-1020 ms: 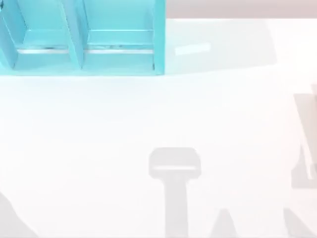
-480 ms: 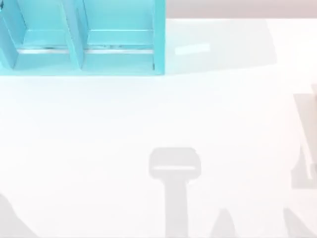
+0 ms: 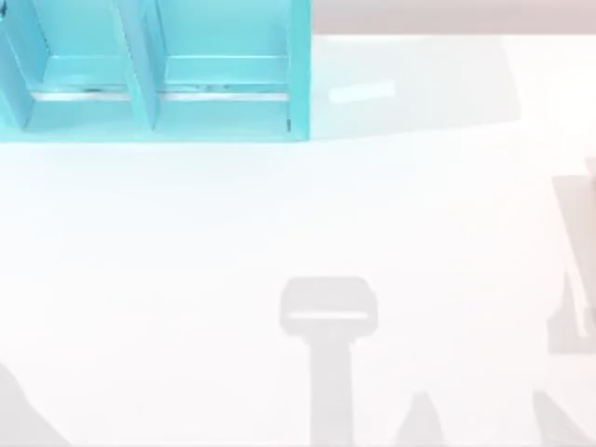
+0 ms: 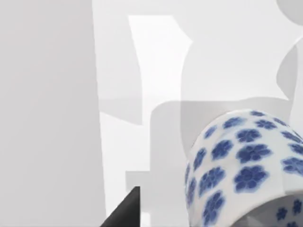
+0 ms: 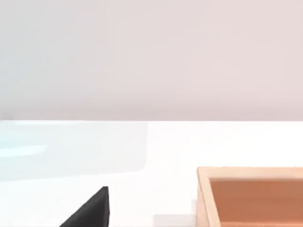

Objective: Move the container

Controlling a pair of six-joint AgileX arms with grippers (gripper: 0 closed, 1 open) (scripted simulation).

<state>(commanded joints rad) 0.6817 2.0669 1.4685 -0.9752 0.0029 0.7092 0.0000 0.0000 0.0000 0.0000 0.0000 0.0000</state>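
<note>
Close to the left wrist camera, a dark wedge of the left gripper (image 4: 125, 210) pokes in at the frame's edge; whether it is open or closed cannot be told. Just beside it sits a rounded white ceramic cup (image 4: 241, 165) patterned with blue flowers, resting on the white table (image 4: 161, 71). Grey shadows fall across the surface around the cup.

At the right wrist camera, a similar dark tip of the right gripper (image 5: 90, 210) shows, and its state also cannot be told. Near it is the corner of a wooden box (image 5: 251, 194), tan-rimmed with an orange-brown inside. Beyond lies bare white tabletop and a pale wall.

From above, the container (image 3: 154, 70), a large turquoise box with thick walls, sits at the far left of the table, cut off by the picture's edge. An inner divider (image 3: 138, 65) splits it into compartments. Soft grey shadows of the arms lie over the table's near and right parts.
</note>
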